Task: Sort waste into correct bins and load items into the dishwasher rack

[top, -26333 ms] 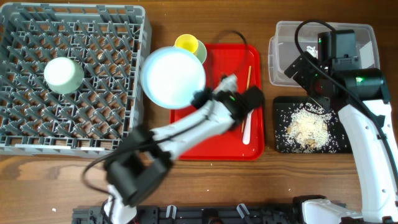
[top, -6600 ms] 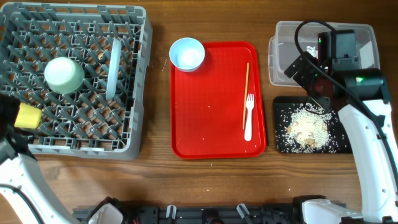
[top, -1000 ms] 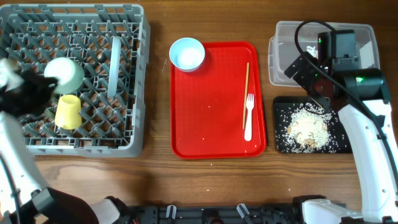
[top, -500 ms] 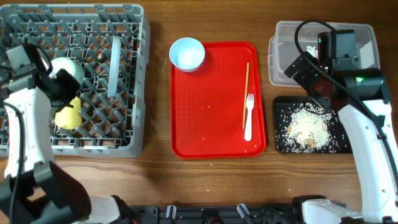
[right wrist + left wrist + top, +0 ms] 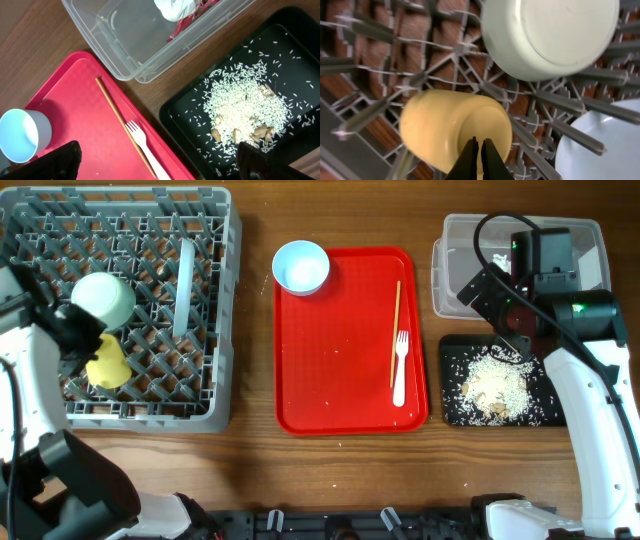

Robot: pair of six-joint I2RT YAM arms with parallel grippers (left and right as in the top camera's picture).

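Observation:
In the grey dishwasher rack [image 5: 150,416] a yellow cup [image 5: 107,365] rests tilted among the pegs, next to an upturned pale bowl [image 5: 103,297] and a plate [image 5: 182,288] standing on edge. My left gripper [image 5: 90,343] is shut and empty, its tips [image 5: 479,144] just over the cup [image 5: 440,130]. A blue bowl [image 5: 301,267], fork [image 5: 400,370] and chopstick [image 5: 396,330] lie on the red tray [image 5: 340,380]. My right gripper [image 5: 159,162] hangs open between the clear tub [image 5: 130,40], which holds the wrapper [image 5: 185,10], and the black tray [image 5: 450,380] of rice [image 5: 245,105].
The rack's left wall [image 5: 12,330] is close beside my left arm. Bare wooden table [image 5: 255,330] separates the rack from the red tray. The tub [image 5: 455,280] and the black tray sit close together at the right edge, under my right arm [image 5: 580,380].
My left arm swung in over the rack's left side above the yellow cup, then drew back slightly to the left, still shut. The cup has tipped a little. The right arm is still.

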